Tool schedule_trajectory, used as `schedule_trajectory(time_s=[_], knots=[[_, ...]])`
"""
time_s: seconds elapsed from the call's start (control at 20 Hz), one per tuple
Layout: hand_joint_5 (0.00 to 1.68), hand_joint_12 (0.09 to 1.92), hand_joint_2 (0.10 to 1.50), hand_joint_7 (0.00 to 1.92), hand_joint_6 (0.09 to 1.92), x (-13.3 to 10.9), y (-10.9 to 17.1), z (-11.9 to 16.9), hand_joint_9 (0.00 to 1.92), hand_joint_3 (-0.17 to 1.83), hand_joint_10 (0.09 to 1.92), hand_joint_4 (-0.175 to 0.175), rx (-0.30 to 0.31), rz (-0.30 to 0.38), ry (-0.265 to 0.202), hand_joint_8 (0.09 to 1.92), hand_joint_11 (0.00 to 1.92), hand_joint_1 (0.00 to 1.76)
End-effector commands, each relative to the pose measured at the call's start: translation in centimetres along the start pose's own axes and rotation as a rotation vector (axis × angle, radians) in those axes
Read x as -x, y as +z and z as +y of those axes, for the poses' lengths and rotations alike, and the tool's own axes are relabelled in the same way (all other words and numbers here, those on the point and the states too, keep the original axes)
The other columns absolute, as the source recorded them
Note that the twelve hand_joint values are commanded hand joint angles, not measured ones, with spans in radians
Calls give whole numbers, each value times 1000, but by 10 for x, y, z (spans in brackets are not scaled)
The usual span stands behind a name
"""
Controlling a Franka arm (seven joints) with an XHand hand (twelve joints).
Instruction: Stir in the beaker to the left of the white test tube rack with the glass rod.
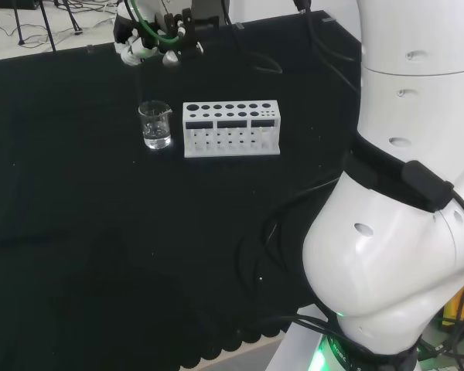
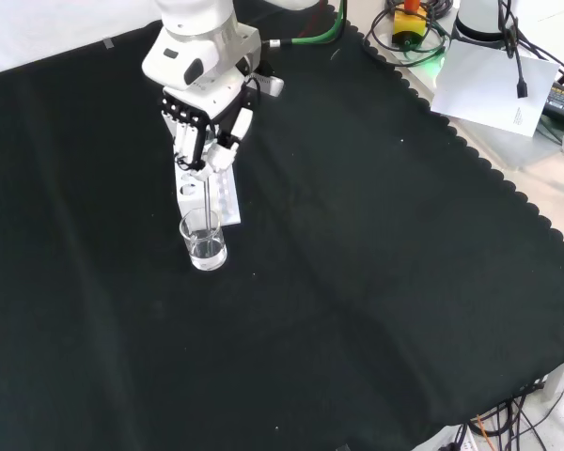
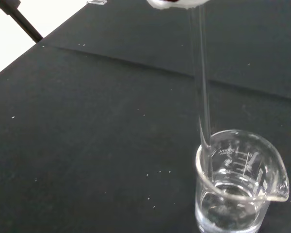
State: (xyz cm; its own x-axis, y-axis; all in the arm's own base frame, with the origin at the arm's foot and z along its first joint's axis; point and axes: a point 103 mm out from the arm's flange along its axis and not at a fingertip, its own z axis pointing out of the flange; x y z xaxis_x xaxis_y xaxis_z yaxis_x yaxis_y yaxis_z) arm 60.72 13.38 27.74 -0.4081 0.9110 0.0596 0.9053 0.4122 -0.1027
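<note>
One beaker (image 3: 237,182) stood just left of the white rack (image 1: 231,128) in the head view, holding clear liquid. The hand (image 2: 207,127) hung above, fingers clamped on the glass rod (image 3: 202,87), whose tip dipped inside.

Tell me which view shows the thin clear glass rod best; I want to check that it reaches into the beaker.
The wrist view: the thin clear glass rod runs close and large down into the small clear glass beaker. The front view shows it as a faint line below the hand. In the head view I cannot make it out.
</note>
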Motion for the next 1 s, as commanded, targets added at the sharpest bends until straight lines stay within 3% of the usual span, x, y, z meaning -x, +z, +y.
schedule_trajectory(time_s=[0.05, 0.4, 0.7, 1.0], knots=[[941, 831, 1136, 974, 751, 28, 1, 7, 1564, 0, 984, -175, -7, -9, 37, 1333, 1579, 1271], [941, 832, 1136, 974, 752, 48, -5, -12, 1563, 0, 985, -175, 5, 2, 79, 1333, 1579, 1272], [941, 832, 1136, 974, 752, 25, -5, -29, 1563, 0, 986, -175, -5, 1, 67, 1333, 1580, 1272], [941, 833, 1136, 974, 752, 9, -1, -19, 1562, 0, 987, -175, -10, 6, 36, 1333, 1580, 1272]])
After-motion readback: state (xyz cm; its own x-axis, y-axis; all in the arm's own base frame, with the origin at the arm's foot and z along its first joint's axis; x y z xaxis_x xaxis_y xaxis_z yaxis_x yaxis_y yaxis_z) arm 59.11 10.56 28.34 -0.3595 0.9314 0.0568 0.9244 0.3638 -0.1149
